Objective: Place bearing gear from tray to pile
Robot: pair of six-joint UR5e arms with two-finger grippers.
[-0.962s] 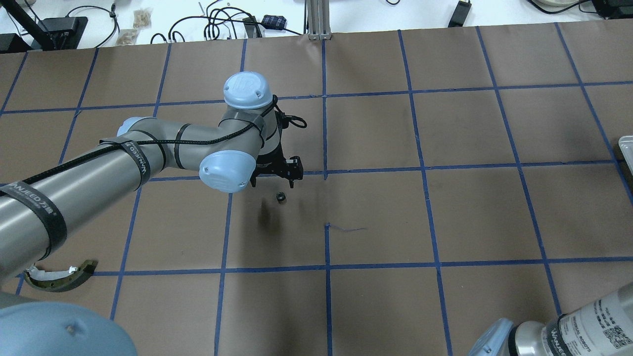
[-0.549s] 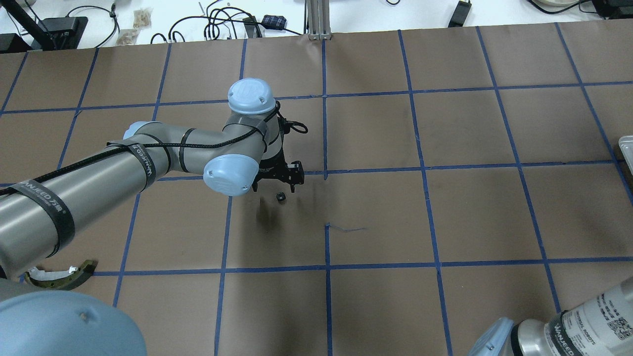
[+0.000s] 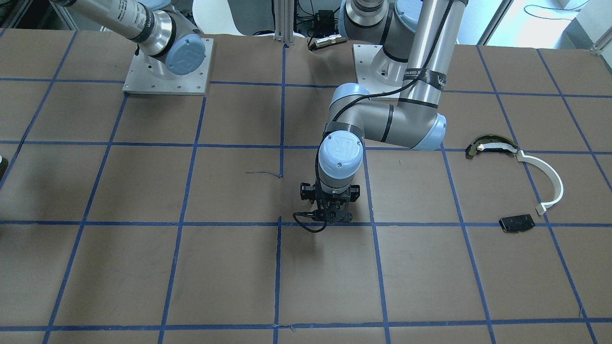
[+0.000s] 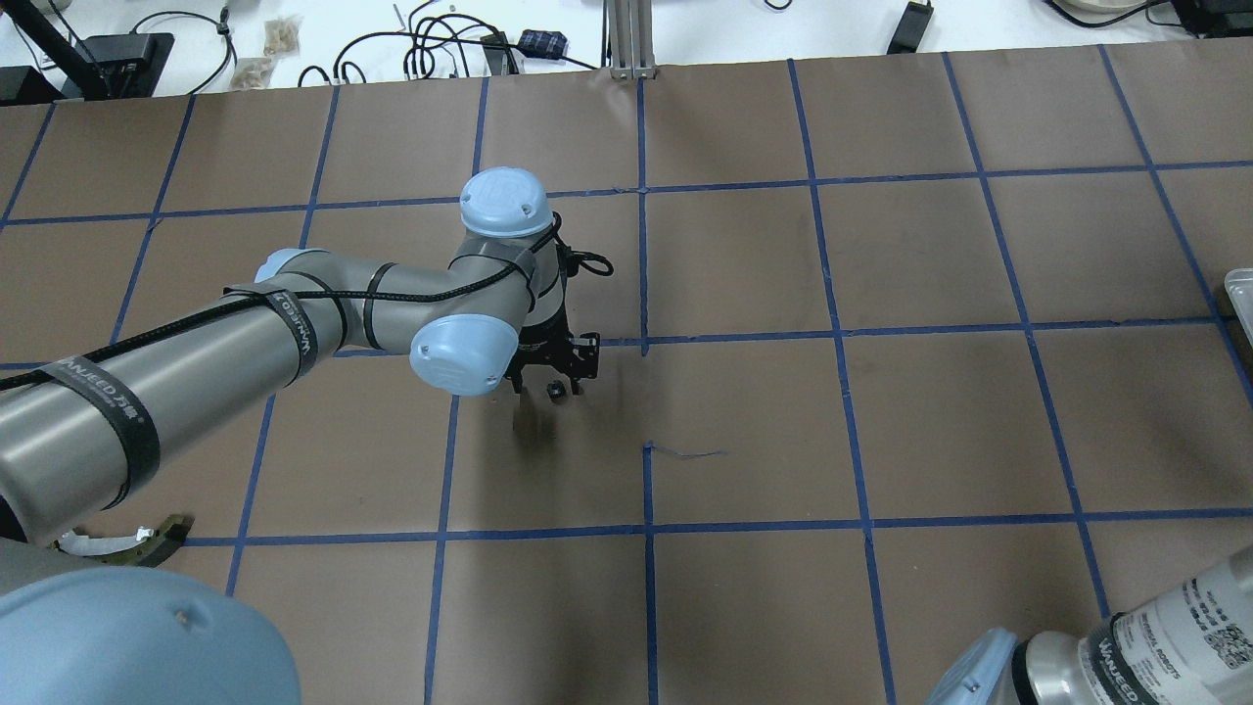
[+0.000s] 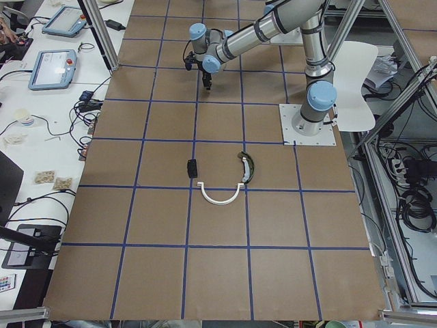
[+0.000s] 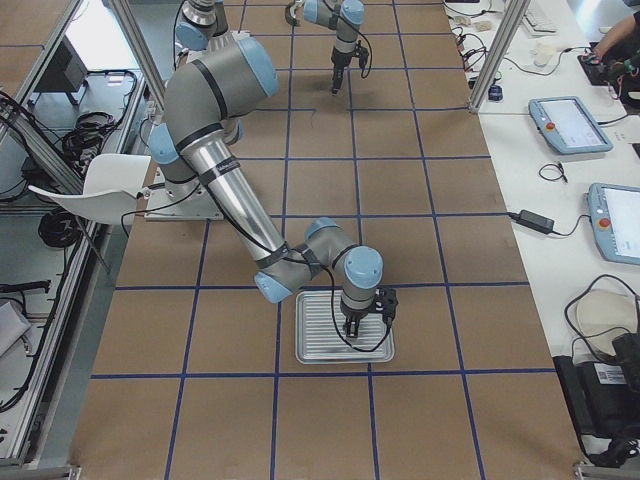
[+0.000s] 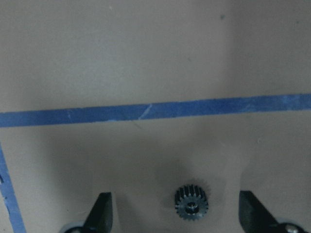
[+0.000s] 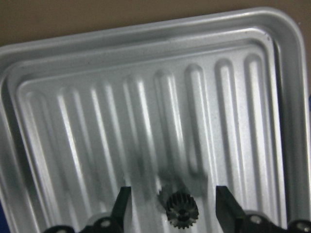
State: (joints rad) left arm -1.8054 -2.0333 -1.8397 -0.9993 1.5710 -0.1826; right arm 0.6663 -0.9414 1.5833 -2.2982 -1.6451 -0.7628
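Left wrist-mounted camera looks straight down on the bearing gear (image 7: 192, 203), a small dark toothed wheel lying flat on the brown bench (image 7: 146, 58), just short of a blue tape line (image 7: 155, 110). The left tool (image 7: 173, 206) hangs over it with its two fingers spread wide, one on either side and neither touching. Nothing is clamped; the straddle reads as the set-up for closing on the teeth.

From overhead, this spot is near the bench's middle. I take it for a hand-over point, since tray and pile lie at opposite ends and probably neither arm reaches both.

The pile (image 5: 247, 169), well apart on the robot's left, is a loose group. A white arc strip (image 3: 559, 188) seems to meet an olive-and-white curved piece (image 3: 492, 145) at one end, with a black plate (image 3: 516, 223) near its other end.

At the far end, the right tool (image 8: 172, 199) hovers low in the ribbed metal tray (image 8: 146, 29), fingers likewise apart, with a second gear (image 8: 181, 209) between them, ungripped.

A black strap (image 4: 103, 401) on the left arm reads WANJEED. The wrist cap (image 3: 340, 148) bears the UR mark.
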